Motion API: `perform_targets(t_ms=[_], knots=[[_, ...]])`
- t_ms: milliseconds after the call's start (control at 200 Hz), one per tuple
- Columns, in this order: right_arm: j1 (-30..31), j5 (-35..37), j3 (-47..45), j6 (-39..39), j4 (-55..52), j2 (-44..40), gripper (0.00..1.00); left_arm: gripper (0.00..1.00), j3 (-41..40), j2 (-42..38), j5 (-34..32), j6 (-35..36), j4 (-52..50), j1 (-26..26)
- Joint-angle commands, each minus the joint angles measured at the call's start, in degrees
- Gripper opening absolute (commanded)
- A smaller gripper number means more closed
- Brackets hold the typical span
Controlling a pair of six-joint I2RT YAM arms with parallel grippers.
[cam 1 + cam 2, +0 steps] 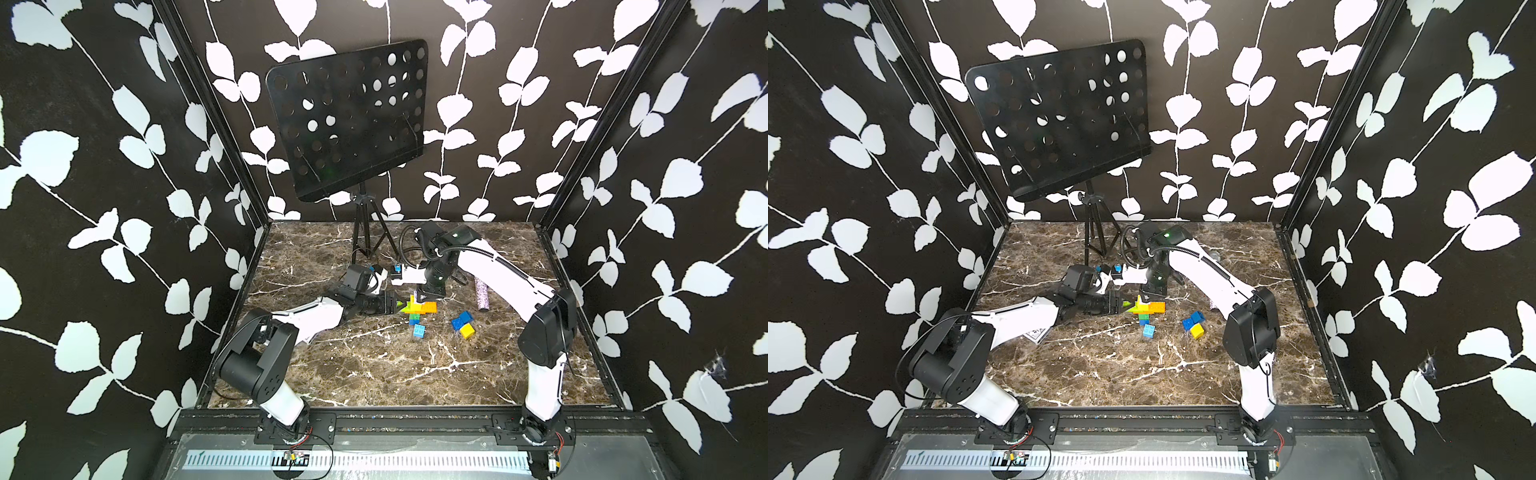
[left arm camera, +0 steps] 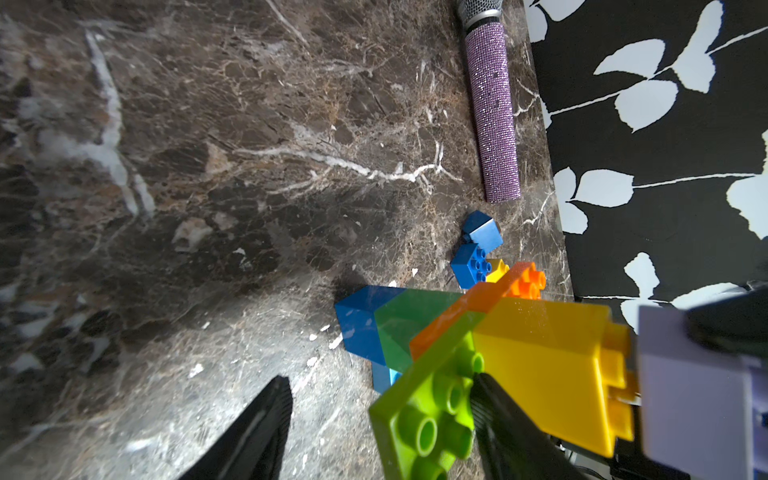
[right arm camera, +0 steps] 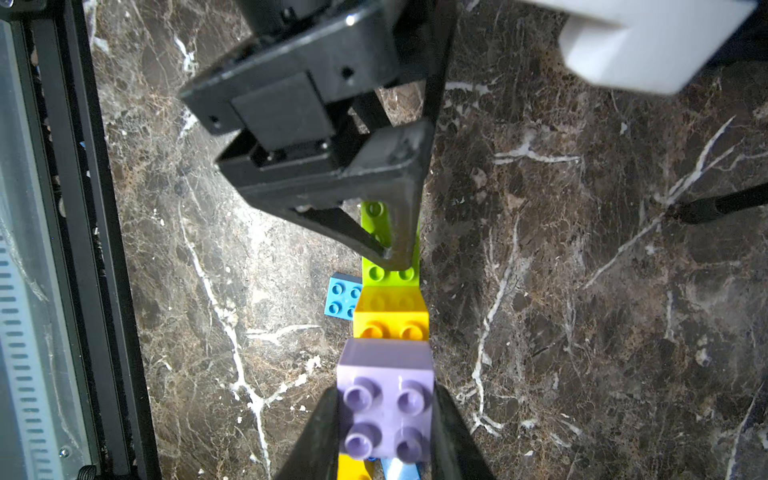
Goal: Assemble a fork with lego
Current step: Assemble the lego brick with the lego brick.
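Observation:
The partly built fork (image 1: 422, 308) is held up above mid-table: lime plate (image 2: 424, 415), yellow brick (image 3: 390, 316), orange crossbar (image 2: 457, 322), green-and-blue stem (image 2: 374, 328). My left gripper (image 2: 382, 415) is open around the lime plate's end; one finger (image 2: 507, 432) touches it and the other stands clear. My right gripper (image 3: 384, 428) is shut on a pale lilac brick (image 3: 384, 399) that sits against the yellow brick. Loose lego lies nearby: a light blue brick (image 1: 419, 331), two blue bricks (image 1: 462, 320) and a yellow one (image 1: 467, 331).
A glittery microphone (image 1: 482, 296) lies right of the bricks, close under the right arm. A black perforated music stand (image 1: 349, 120) rises at the back, its tripod legs (image 1: 365, 245) on the marble table (image 1: 374, 374). Patterned walls enclose three sides.

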Motion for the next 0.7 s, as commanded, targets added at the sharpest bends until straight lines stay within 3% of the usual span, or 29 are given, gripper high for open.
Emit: perform_targets(t_ms=[0,325,695], knots=[[0.1,-1.82,0.92,-0.38,-1.85,-0.76,0.28,0.71,1.2,0.29,0.81,0.45,1.09,-0.35],[0.1,1.19,-0.38,-1.15,-0.64,0.49,0.28,0.71,1.11,0.31,0.54,0.81,0.43,-0.34],[0.17,-1.73,0.44,-0.64,0.79,1.07,0.28,0.71,1.34,1.02,0.97,0.72,0.86,-0.35]])
